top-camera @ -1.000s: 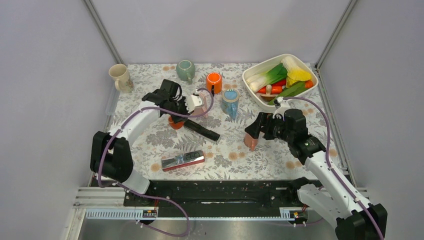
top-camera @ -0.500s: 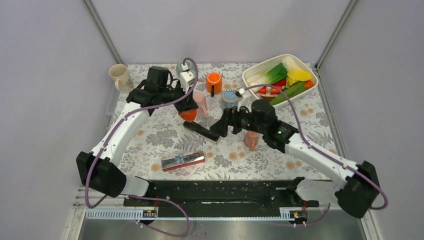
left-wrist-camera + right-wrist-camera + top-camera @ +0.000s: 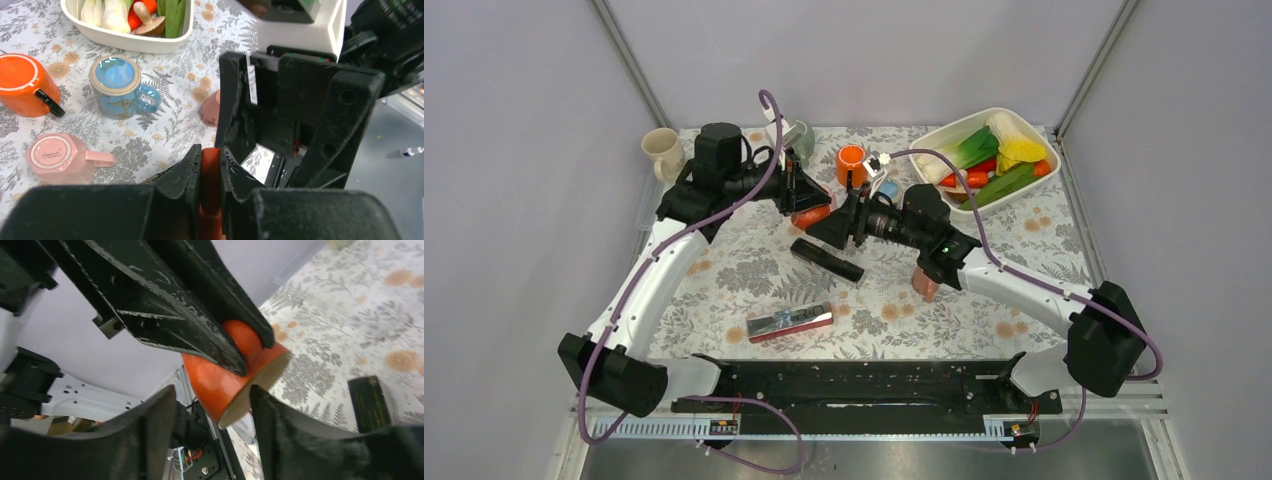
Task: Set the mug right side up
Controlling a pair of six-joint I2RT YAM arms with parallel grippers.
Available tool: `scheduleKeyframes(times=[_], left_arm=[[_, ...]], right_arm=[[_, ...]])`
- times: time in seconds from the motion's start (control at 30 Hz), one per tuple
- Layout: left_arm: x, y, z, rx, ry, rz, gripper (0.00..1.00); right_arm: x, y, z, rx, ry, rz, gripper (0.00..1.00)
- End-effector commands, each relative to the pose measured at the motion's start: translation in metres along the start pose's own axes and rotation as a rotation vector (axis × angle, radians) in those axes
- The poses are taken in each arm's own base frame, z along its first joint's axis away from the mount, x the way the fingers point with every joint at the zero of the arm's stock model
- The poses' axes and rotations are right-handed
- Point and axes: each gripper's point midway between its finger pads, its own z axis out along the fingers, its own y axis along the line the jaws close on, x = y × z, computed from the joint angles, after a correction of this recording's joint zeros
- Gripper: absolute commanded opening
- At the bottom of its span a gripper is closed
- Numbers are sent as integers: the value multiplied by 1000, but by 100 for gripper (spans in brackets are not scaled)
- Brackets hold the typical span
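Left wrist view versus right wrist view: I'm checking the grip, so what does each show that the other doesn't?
Only the left wrist: the bowl of vegetables, blue mug, pink mug and orange mug. Only the right wrist: the rounded body of the red-orange mug between the open fingers of the right gripper. Both: the left gripper shut on that mug, and the floral tablecloth.

place: robot lab cell | walls: plain grey panels [image 3: 854, 50] on three sides | frame: metal posts [image 3: 631, 62] at far corners | worktop: floral cloth [image 3: 724, 290] | near edge: black mounting rail [image 3: 864, 385]
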Motion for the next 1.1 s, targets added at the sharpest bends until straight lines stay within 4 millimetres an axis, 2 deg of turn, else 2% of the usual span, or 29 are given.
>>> scheduleKeyframes(times=[0.0, 0.07, 0.17, 0.23, 0.27, 0.33, 0.37, 0.4, 0.43, 0.5, 0.57, 0.63, 0.7, 0.8, 0.9, 0.97, 1.07], left_arm=[[-45, -18, 1, 65, -143, 7, 0], [-48, -19, 3, 78, -150, -17, 0], [-45, -20, 4, 87, -157, -36, 0], [-37, -18, 3, 73, -147, -15, 0], [-32, -14, 0, 44, -136, -9, 8], [-25, -3, -8, -27, -103, 3, 55], [-25, 2, -13, -66, -95, 13, 72], [-25, 6, -18, -106, -88, 29, 85], [-25, 10, -23, -148, -79, 40, 92], [-29, 10, -29, -179, -70, 73, 96], [-31, 7, -32, -208, -58, 106, 99], [-24, 0, -25, -239, -13, 161, 99], [-14, -9, -16, -236, 37, 197, 99], [1, -12, -7, -252, 102, 225, 98], [19, -22, 2, -234, 152, 276, 97], [33, -34, 8, -219, 194, 333, 97], [48, -37, 12, -248, 231, 407, 97]], right_arm=[[-24, 46, 11, -201, -56, 28, 55], [-25, 47, 11, -211, -72, 29, 38], [-30, 41, 4, -163, -109, -21, 3], [-29, 26, -3, -67, -113, -90, 0], [-28, 16, -9, 1, -98, -140, 0], [-14, -15, -26, 190, -5, -304, 0], [-12, -25, -36, 268, 32, -405, 0], [-5, -36, -46, 331, 91, -518, 0], [0, -42, -55, 374, 150, -645, 0], [8, -51, -70, 436, 254, -895, 0], [19, -51, -77, 428, 353, -1164, 0], [26, -46, -78, 411, 425, -1465, 0], [25, -46, -79, 447, 484, -1666, 0], [22, -45, -79, 490, 580, -1843, 0], [24, -44, -76, 516, 665, -1970, 0], [23, -43, -75, 548, 706, -2010, 0], [23, -42, -72, 589, 756, -2031, 0]])
